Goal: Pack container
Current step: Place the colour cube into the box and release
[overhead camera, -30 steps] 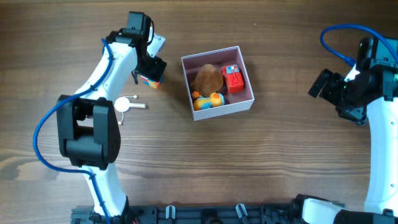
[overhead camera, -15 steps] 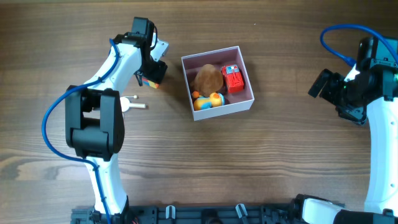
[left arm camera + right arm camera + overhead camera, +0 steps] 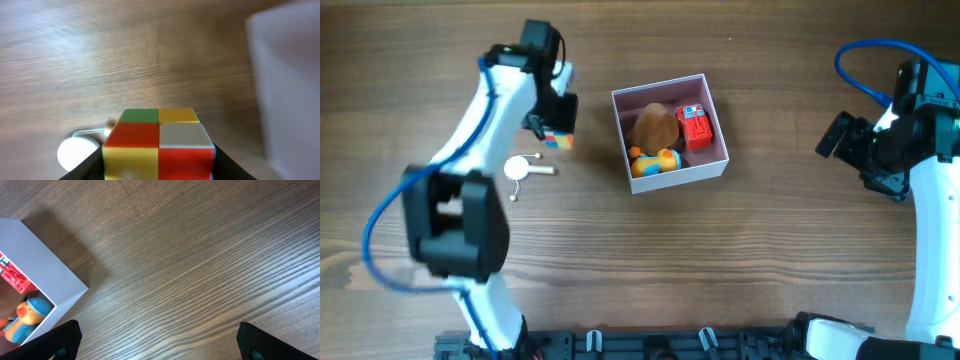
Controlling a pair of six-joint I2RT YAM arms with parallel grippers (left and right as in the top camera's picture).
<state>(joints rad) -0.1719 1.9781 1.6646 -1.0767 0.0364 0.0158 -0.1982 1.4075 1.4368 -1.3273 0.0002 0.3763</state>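
The container (image 3: 718, 165) is a square white-walled box with a pink inside, at the table's middle. It holds a brown egg-shaped toy (image 3: 655, 127), a red toy (image 3: 695, 125) and a blue-and-orange duck toy (image 3: 653, 162). My left gripper (image 3: 556, 128) is shut on a colourful puzzle cube (image 3: 159, 145), held left of the container; the cube also shows in the overhead view (image 3: 558, 139). My right gripper (image 3: 865, 150) is open and empty far to the right. The container's corner (image 3: 45, 270) and duck (image 3: 30, 315) show in the right wrist view.
A small white round object with a thin stem (image 3: 525, 169) lies on the wooden table below the left gripper, also seen in the left wrist view (image 3: 77, 151). The container's wall (image 3: 287, 85) is blurred at the right of that view.
My left arm has shifted slightly back with the cube in its jaws. The right arm has not moved.
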